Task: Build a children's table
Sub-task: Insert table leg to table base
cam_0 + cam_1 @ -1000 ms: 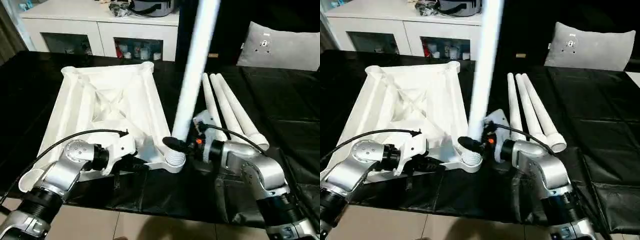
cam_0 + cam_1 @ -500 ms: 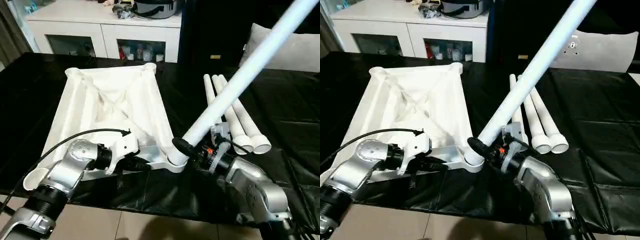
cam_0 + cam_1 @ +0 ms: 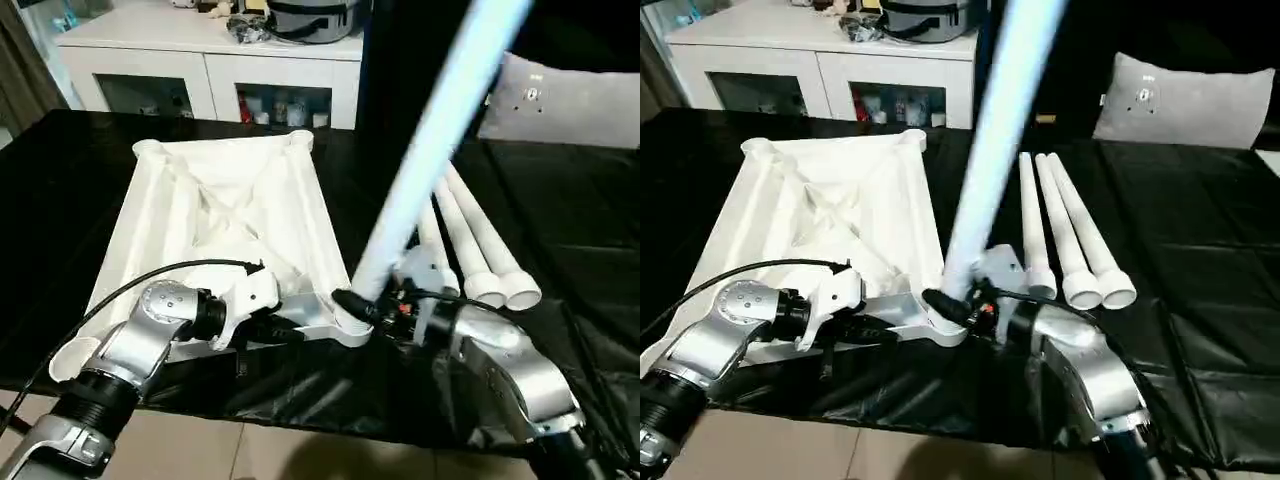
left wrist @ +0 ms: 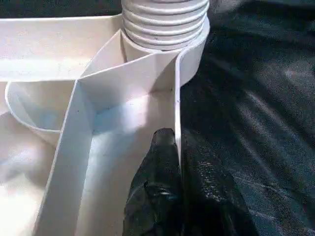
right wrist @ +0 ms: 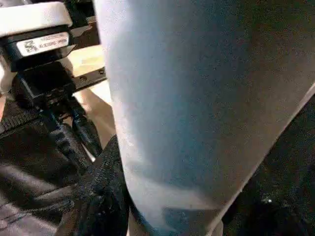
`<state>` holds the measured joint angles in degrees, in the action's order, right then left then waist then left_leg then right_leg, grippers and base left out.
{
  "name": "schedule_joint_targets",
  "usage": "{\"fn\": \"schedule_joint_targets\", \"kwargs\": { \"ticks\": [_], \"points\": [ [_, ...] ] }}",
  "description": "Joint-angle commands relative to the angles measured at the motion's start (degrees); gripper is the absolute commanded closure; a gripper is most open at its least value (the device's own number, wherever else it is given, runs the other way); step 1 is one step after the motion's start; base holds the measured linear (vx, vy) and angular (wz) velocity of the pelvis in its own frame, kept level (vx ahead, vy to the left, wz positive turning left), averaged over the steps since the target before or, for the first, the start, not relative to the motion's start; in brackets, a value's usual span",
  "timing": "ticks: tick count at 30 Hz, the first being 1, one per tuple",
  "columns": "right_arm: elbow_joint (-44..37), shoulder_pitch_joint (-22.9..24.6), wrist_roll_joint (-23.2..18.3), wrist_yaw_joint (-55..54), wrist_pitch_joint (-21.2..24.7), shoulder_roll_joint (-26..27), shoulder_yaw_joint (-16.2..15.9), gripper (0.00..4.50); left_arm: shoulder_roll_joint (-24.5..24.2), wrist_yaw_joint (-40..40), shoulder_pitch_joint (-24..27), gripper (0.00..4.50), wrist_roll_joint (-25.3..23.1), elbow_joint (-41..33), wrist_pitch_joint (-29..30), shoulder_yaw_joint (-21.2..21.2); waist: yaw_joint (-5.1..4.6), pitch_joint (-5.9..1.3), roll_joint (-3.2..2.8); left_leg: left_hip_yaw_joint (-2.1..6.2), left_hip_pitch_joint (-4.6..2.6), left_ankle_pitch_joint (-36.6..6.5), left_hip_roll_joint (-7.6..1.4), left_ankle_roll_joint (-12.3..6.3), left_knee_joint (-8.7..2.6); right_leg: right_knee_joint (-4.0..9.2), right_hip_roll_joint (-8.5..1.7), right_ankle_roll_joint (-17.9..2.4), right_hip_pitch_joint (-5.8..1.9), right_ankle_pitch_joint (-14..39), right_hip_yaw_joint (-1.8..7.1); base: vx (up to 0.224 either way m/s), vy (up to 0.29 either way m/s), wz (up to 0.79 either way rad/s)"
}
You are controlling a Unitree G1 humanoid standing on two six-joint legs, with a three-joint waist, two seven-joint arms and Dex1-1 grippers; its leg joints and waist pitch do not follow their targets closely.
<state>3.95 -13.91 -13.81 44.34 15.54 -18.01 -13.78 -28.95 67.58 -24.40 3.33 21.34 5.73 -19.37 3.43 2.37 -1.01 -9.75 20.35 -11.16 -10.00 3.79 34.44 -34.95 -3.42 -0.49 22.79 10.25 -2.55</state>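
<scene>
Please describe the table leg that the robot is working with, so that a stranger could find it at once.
On the black table lies the upturned white table top. At its near right corner socket one white leg rises, held by the right hand. Unlike the three legs lying flat, it points up.

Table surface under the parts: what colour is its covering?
Black, a slightly glossy, wrinkled sheet covering the table; it shows best in the right eye view.

Dim room, leg (image 3: 430, 140) motion-blurred, cabinet (image 3: 210, 60) bright
</scene>
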Motion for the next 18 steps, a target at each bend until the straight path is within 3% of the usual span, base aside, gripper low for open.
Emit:
{"fn": "schedule_joint_targets", "kwargs": {
  "ticks": [1, 2, 4, 13, 14, 18],
  "points": [
    [5.7, 2.5, 3.1, 2.2, 4.6, -1.7, -4.2, 2.59, -0.6, -0.4, -2.7, 4.50, 0.9, -0.7, -2.2, 2.2, -0.32, -2.55, 0.59, 1.20, -0.23, -17.5, -2.54, -0.51, -4.75, 5.87, -4.35, -5.8, -1.67, 29.5, 2.51, 0.000, 0.000, 0.00],
    [6.2, 1.7, 3.6, 4.3, 5.0, -2.8, -6.3, 2.59, -0.9, 0.4, -3.6, 4.50, 0.7, 0.0, -2.8, 2.1, -0.32, -2.37, 0.58, 1.18, -0.31, -17.8, -2.48, -0.70, -4.71, 6.01, -4.42, -5.7, -1.50, 30.2, 2.51, 0.000, 0.000, 0.00],
    [7.6, 0.8, 4.1, 5.2, 5.1, -2.9, -7.2, 2.59, -0.6, 1.2, -5.6, 4.50, 0.2, 2.2, -3.9, 1.7, -0.32, -2.30, 0.74, 1.08, -0.48, -17.9, -2.40, -0.75, -4.68, 6.25, -4.31, -5.2, -1.27, 30.9, 2.55, 0.000, 0.000, 0.00],
    [7.1, 0.5, 3.4, 5.6, 7.2, -1.8, -7.9, 2.59, 1.4, 0.3, -15.5, 4.50, -2.7, 13.6, -8.4, 1.5, -0.47, -1.36, 0.75, 1.69, -1.22, -23.8, -2.46, 0.48, -5.23, 7.23, -4.49, -3.7, -0.81, 36.0, 2.12, 0.000, 0.000, 0.00],
    [7.1, 0.5, 3.4, 5.6, 7.2, -1.8, -7.9, 2.59, 1.4, 0.3, -15.5, 4.50, -2.7, 13.7, -8.5, 1.5, -0.57, -1.44, 0.84, 1.87, -0.86, -23.3, -2.71, 0.57, -5.54, 6.99, -4.73, -4.2, -1.28, 34.5, 2.10, 0.000, 0.000, 0.00],
    [8.2, 0.1, 3.0, 3.8, 7.3, -0.3, -7.0, 2.59, 0.8, 0.1, -16.2, 4.50, -2.8, 15.5, -8.9, 2.2, -0.67, -1.40, 0.73, 1.83, -0.82, -23.6, -2.88, 0.64, -5.78, 6.77, -4.80, -6.0, -1.29, 31.4, 2.25, 0.000, 0.000, 0.00]
  ]
}}
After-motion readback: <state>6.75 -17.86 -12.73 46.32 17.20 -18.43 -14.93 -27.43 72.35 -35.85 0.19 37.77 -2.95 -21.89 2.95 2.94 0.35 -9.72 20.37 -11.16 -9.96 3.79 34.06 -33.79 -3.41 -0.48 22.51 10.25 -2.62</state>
